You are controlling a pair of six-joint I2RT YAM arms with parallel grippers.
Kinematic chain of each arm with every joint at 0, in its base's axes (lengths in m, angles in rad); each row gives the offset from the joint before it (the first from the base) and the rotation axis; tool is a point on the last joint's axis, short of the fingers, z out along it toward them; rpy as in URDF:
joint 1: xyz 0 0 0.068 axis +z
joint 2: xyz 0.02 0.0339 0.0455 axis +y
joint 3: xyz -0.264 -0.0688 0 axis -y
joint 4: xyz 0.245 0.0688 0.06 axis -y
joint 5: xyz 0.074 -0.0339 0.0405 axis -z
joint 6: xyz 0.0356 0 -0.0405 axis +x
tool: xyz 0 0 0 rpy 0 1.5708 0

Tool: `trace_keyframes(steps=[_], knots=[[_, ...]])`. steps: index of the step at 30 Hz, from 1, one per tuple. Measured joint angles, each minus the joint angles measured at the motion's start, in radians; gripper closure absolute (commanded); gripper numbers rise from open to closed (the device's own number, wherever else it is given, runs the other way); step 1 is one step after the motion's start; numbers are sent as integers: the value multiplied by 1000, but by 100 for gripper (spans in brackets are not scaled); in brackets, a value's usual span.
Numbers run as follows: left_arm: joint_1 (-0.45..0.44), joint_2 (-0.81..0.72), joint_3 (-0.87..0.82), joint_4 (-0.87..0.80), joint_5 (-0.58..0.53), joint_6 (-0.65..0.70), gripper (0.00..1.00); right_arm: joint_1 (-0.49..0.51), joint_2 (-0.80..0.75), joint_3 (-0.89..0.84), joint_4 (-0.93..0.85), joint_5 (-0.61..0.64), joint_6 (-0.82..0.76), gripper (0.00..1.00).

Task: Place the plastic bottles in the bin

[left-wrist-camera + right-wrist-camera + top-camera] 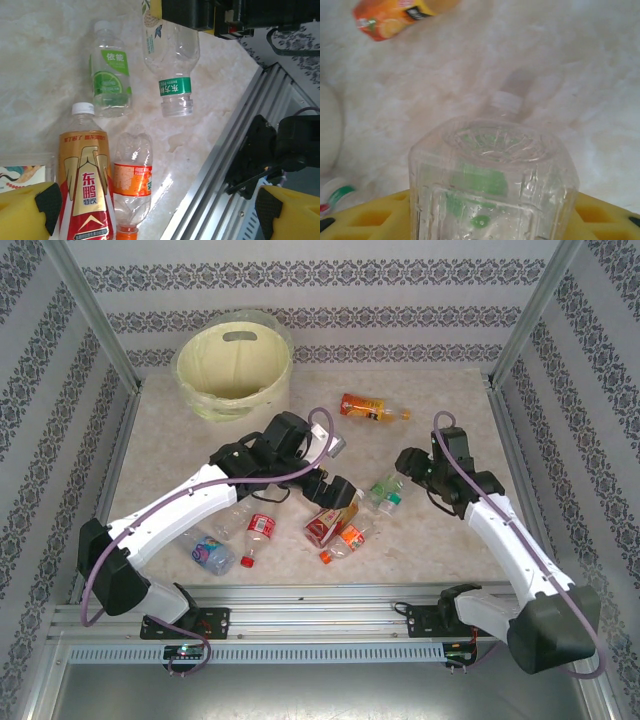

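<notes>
Right pincer (492, 225) is clenched on a green-labelled bottle (495, 165), held at its base, neck pointed away. Left pincer (160, 215) is spread wide over a red-gold bottle (85, 185) laid on the table (40, 75), cap pointed away. An orange-labelled bottle (132, 180) is laid parallel, reversed. Bin (255, 390) is placed far left.

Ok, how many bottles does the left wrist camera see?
4: red-gold bottle lower left, orange-label bottle beside it, lime-label bottle above, green-band bottle upper right. A label at the left edge may be a fifth.
</notes>
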Motion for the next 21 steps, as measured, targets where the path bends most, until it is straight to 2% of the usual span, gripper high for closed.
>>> trace_keyframes(steps=[7,21], knots=[[18,0,-33,69,73,-34,0,123,-22,73,61,-40,37,45],[42,-7,-81,187,126,-93,0,269,-23,140,198,-79,163,46]])
